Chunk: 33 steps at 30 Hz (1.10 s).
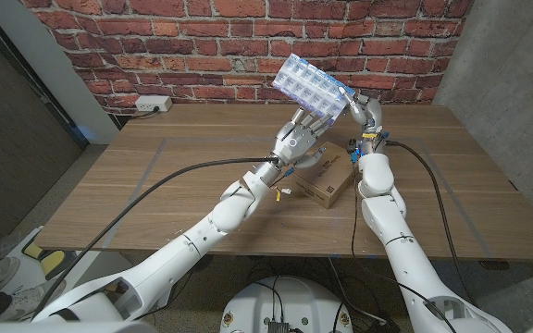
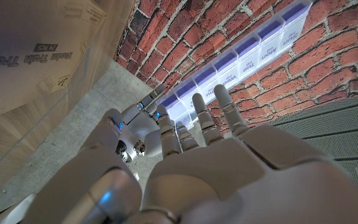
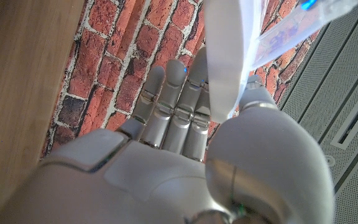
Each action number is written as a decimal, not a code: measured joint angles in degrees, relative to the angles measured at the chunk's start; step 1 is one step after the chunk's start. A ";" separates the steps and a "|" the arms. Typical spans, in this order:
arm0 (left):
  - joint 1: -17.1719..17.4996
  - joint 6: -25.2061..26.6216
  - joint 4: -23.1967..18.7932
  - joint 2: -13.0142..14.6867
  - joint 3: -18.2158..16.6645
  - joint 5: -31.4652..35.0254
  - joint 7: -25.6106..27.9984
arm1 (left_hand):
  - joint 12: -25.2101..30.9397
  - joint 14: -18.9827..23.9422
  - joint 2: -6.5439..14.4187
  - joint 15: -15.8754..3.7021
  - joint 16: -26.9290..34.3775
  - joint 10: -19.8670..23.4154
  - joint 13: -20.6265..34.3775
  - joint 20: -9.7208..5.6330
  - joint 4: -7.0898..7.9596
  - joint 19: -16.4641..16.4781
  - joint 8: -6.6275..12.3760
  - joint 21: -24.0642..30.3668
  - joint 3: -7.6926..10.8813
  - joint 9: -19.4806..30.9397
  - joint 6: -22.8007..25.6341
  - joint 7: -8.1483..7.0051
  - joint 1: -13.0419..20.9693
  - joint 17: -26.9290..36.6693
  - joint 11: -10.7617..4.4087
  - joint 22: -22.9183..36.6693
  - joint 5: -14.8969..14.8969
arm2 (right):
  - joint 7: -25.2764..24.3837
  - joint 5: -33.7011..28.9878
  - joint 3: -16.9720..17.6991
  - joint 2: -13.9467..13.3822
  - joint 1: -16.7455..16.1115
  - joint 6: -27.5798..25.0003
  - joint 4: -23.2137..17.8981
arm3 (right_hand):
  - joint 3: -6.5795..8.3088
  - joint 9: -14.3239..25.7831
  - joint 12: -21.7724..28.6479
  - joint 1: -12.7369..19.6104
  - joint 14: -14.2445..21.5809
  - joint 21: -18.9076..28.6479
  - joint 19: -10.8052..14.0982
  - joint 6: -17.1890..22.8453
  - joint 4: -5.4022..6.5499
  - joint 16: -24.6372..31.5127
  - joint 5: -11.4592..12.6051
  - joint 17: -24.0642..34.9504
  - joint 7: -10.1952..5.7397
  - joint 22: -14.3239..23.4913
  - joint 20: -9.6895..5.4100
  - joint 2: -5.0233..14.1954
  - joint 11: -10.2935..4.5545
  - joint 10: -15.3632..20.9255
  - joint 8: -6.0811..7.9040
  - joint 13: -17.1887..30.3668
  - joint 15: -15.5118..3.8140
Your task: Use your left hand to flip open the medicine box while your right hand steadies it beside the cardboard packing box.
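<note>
Now the right hand (image 1: pixel 366 113) grips the pillbox (image 1: pixel 311 88) aloft; left fingers (image 1: pixel 311 125), spread, touch its underside; next, lift a lid.

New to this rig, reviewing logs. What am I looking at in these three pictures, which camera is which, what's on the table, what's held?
It is a two-armed robot standing at a wooden table, each arm ending in a five-finger hand. The wide picture comes from a camera on its head, looking down; the arms enter from the bottom corners. The other two come from cameras on the wrists, looking along the palm of each hand, so those pictures are turned.

On the table lies a brown cardboard box. Lifted above it, in front of the brick wall, is a clear pill box with rows of small compartments. The right hand grips one edge of it; the right wrist view shows that edge between thumb and fingers. The left hand reaches up under the pill box, fingers at its lower edge. Whether any lid is open I cannot tell.
</note>
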 measured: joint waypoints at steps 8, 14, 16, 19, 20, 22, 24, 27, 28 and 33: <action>0.36 0.71 -1.34 -0.16 -0.20 0.86 -3.31 | -0.06 -1.88 0.11 0.13 -0.42 -2.68 0.01 0.34 0.69 0.28 0.32 0.00 -1.37 0.46 -4.42 1.63 -1.08 0.82 1.24 -0.02 -0.24 | -0.25 -0.03 0.20 -0.08 -0.35 -0.01 0.01 | 0.00 0.07 -0.02 0.00 -0.02 0.00 0.00 0.01 0.00 0.00 0.00 0.00 -0.01 0.00 0.00 0.00 0.10 0.10 -0.06 0.11 0.00; 0.47 1.24 -3.10 -0.65 -0.79 1.06 -8.39 | 0.50 -2.63 -0.28 0.26 -0.42 -3.35 0.01 0.61 0.86 0.00 0.75 0.00 -1.86 0.46 -4.83 2.03 -2.21 1.09 1.32 -0.02 -0.24 | -0.61 0.27 0.73 -0.14 -1.34 0.16 -0.34 | -0.01 0.29 -0.04 0.00 -0.01 0.00 0.00 0.01 0.01 0.00 0.00 -0.22 -0.01 0.00 0.00 0.00 0.10 0.10 -0.14 0.32 0.02; 0.47 1.46 -3.46 -0.88 -0.90 1.23 -9.90 | 0.50 -2.85 -0.50 0.39 -0.42 -3.55 0.01 0.83 1.01 0.23 0.76 0.00 -2.15 0.46 -5.04 2.25 -2.43 1.09 1.52 -0.01 -0.24 | -0.74 0.35 0.91 -0.15 -1.76 0.25 -0.57 | -0.01 0.22 -0.15 0.00 -0.04 0.00 0.00 0.01 0.01 0.00 0.00 0.00 -0.01 0.00 0.00 0.00 0.10 0.10 -0.17 0.32 0.07; 0.47 1.81 -3.91 -1.15 -0.99 1.64 -11.62 | 0.50 -3.32 -0.95 0.34 -0.42 -4.01 0.01 0.83 1.01 0.22 0.76 0.00 -2.15 0.46 -5.76 2.57 -2.88 1.09 1.99 -0.01 -0.23 | -0.84 0.41 1.07 -0.15 -2.24 0.34 -0.85 | -0.01 0.24 -0.15 0.00 -0.01 0.00 0.00 0.01 0.01 0.00 0.00 0.07 -0.01 0.00 0.00 0.00 0.10 0.10 -0.20 0.30 0.08; 0.46 1.93 -4.05 -1.24 -1.00 1.80 -12.15 | 0.50 -3.41 -0.95 0.44 -0.42 -4.09 0.01 0.83 1.01 0.22 0.76 0.00 -2.15 0.46 -6.13 2.62 -2.88 1.09 2.06 -0.01 -0.23 | -0.87 0.43 1.13 -0.15 -2.34 0.37 -0.91 | -0.01 0.22 -0.16 0.00 -0.01 0.00 0.00 0.01 0.01 0.00 0.00 0.02 -0.01 0.00 0.00 0.00 0.10 0.10 -0.21 0.30 0.08; 0.43 2.16 -4.47 -1.45 -1.00 2.33 -13.64 | 0.50 -3.76 -1.03 0.16 -0.43 -5.04 0.01 0.82 1.02 0.22 0.76 0.00 -2.48 0.45 -6.82 3.02 -2.95 1.28 2.46 -0.01 -0.23 | -0.98 0.52 1.32 -0.16 -2.69 0.52 -1.16 | -0.01 0.22 -0.18 0.00 -0.01 0.00 0.00 0.01 0.01 0.00 0.00 0.00 -0.02 0.00 0.00 0.00 0.10 0.10 -0.22 0.31 0.08; 0.41 2.34 -4.71 -1.54 -1.00 2.78 -14.80 | 0.50 -4.02 -1.12 0.43 -0.81 -5.64 0.01 0.83 0.99 0.21 0.76 0.00 -2.66 0.45 -7.53 2.86 -3.02 1.35 2.67 -0.25 -0.23 | -0.98 0.52 1.33 -0.17 -2.89 0.63 -1.32 | -0.01 0.18 -0.20 0.00 -0.03 0.00 0.00 0.01 0.01 0.00 0.00 -0.13 -0.01 0.00 0.00 0.00 0.10 0.10 -0.22 0.34 0.07; 0.39 2.55 -5.16 -1.67 -0.93 3.42 -16.27 | 0.50 -4.77 -2.17 0.35 -0.81 -6.77 0.01 1.25 0.85 0.02 0.76 -0.25 -2.79 0.45 -9.03 2.82 -3.02 1.35 2.62 -0.28 -0.23 | -0.97 0.52 1.35 -0.17 -3.14 0.83 -1.59 | -0.01 0.17 -0.20 0.00 -0.07 0.00 0.00 0.01 0.01 0.00 0.00 -0.17 -0.02 0.00 0.00 0.00 0.10 0.10 -0.23 0.31 0.04; 0.39 2.60 -5.33 -1.70 -0.91 3.60 -16.66 | 0.49 -4.85 -2.24 0.43 -0.81 -7.39 0.01 1.34 0.85 0.11 0.59 -0.26 -2.79 0.45 -9.78 2.86 -2.95 1.54 2.61 -0.28 -0.23 | -0.97 0.53 1.36 -0.17 -3.22 0.92 -1.68 | -0.01 0.17 -0.20 0.00 -0.08 0.00 0.00 0.01 0.01 0.00 0.00 -0.13 -0.01 0.00 0.00 0.00 0.10 0.10 -0.23 0.30 0.04; 0.58 2.90 -6.08 -1.74 -0.90 4.47 -18.45 | 0.21 -7.13 -2.08 0.87 -0.80 -11.79 0.16 1.33 1.01 0.10 0.29 -0.26 -2.95 0.73 -13.83 4.08 -2.84 2.74 3.38 -0.28 0.00 | -0.93 0.52 1.36 -0.17 -3.58 1.06 -2.17 | -0.02 0.22 -0.21 0.00 -0.10 -0.37 0.00 0.01 0.02 0.00 0.00 -0.27 -0.02 0.00 0.00 0.00 0.10 0.10 -0.30 0.25 0.04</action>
